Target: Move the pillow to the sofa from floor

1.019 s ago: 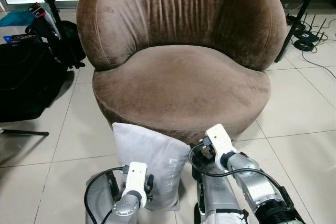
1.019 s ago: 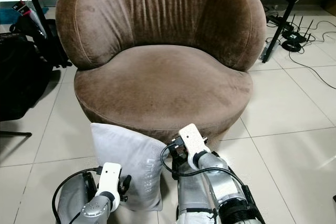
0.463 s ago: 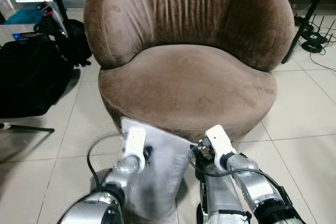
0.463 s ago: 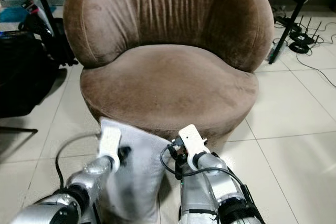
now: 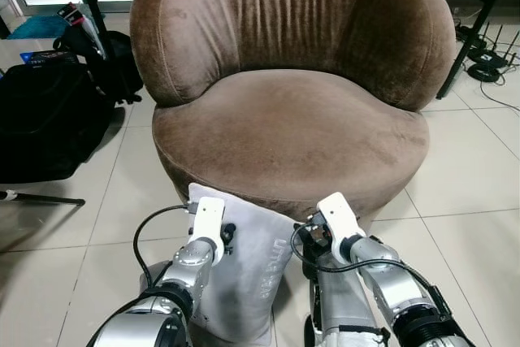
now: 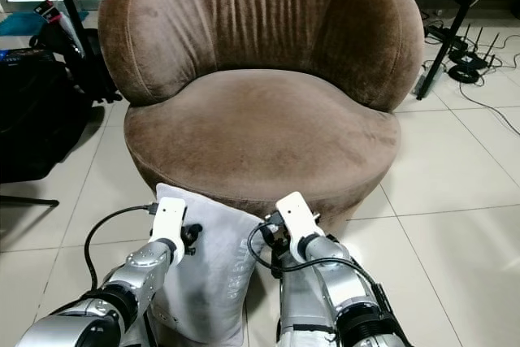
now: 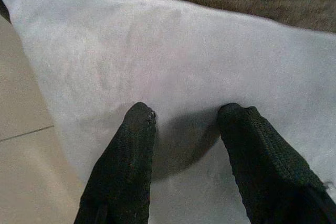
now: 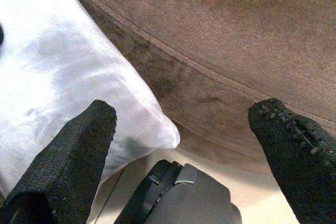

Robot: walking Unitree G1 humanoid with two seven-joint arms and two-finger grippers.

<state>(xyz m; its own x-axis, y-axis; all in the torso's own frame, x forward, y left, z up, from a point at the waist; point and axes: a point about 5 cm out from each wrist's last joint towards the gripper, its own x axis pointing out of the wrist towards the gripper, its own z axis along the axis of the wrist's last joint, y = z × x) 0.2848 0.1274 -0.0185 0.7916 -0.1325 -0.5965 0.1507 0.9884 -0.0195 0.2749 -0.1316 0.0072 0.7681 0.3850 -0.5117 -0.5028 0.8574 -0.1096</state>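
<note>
Pillow stands on edge on the floor, leaning against the sofa front. I have the left gripper with fingers apart against its face for a pinch; the right gripper is spread wide by its corner.

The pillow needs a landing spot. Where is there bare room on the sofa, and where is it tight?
The sofa seat is bare from its front edge to the backrest. The tight spot is the floor in front: the pillow leans against the sofa base, with the open left gripper on it and the open right gripper beside it.
</note>
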